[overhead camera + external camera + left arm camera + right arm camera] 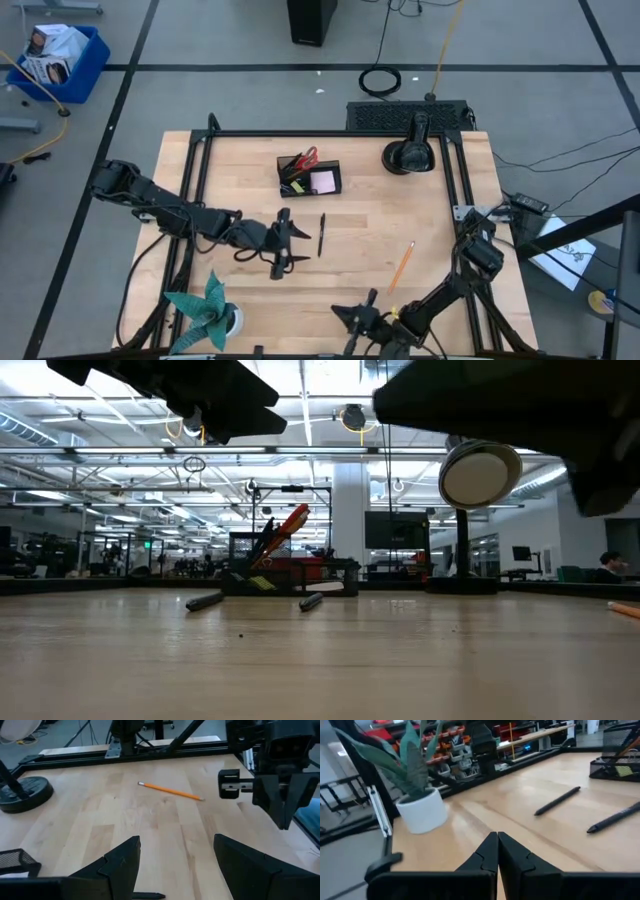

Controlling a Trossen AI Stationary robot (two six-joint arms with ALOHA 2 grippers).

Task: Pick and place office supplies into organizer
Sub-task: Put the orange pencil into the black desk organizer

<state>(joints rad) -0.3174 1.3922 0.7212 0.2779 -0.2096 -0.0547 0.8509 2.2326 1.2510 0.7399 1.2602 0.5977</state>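
Note:
The black organizer [309, 177] stands at the table's far middle with red-handled scissors [308, 157] and a pink note pad [322, 181] in it. One black pen [322, 235] lies on the wood in front of it. A second pen lies under my left gripper. An orange pencil [401, 267] lies farther right. My left gripper [283, 240] hovers open over the table's middle, just left of the first pen. My right gripper [355, 320] is shut near the near edge, touching nothing.
A teal paper plant in a white pot [208, 310] stands at the near left corner. A round black base with an upright post [410, 155] sits at the far right. Bare wood lies between the pens and the pencil.

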